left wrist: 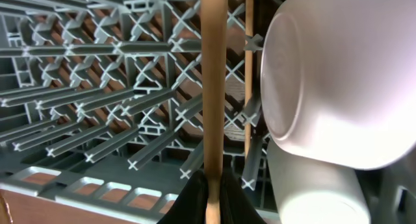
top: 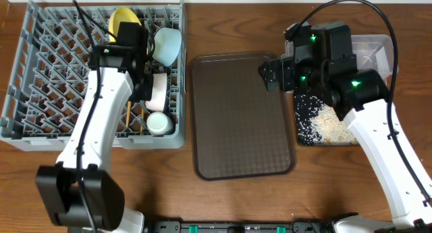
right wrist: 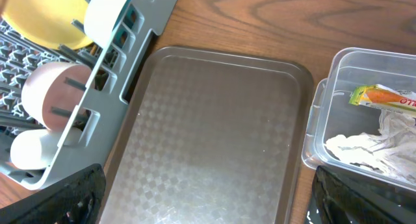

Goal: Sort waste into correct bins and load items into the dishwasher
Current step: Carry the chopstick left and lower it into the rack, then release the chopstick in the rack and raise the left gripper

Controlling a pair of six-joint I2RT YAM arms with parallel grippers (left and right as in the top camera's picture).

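Note:
My left gripper (top: 143,90) (left wrist: 211,197) is shut on a wooden chopstick (left wrist: 212,87) over the grey dish rack (top: 40,64) (left wrist: 97,87). A second chopstick (left wrist: 248,68) lies in the rack beside it; both chopsticks show in the overhead view (top: 127,115). The rack also holds the white bowl (top: 159,91) (left wrist: 338,74), white cup (top: 160,123) (left wrist: 312,195), light blue bowl (top: 167,44) and yellow plate (top: 123,20) (right wrist: 45,23). My right gripper (top: 270,74) (right wrist: 208,198) is open and empty above the brown tray. The clear tub (top: 379,47) (right wrist: 322,120) holds the wrapper (right wrist: 383,97) and tissue (right wrist: 377,146). The black tray (top: 302,115) holds rice scraps (top: 331,127).
The brown serving tray (top: 239,118) (right wrist: 214,133) lies bare between the rack and the bins. The rack's right wall (right wrist: 97,74) stands close to the tray's left edge. The black tray lies in front of the clear tub at the right.

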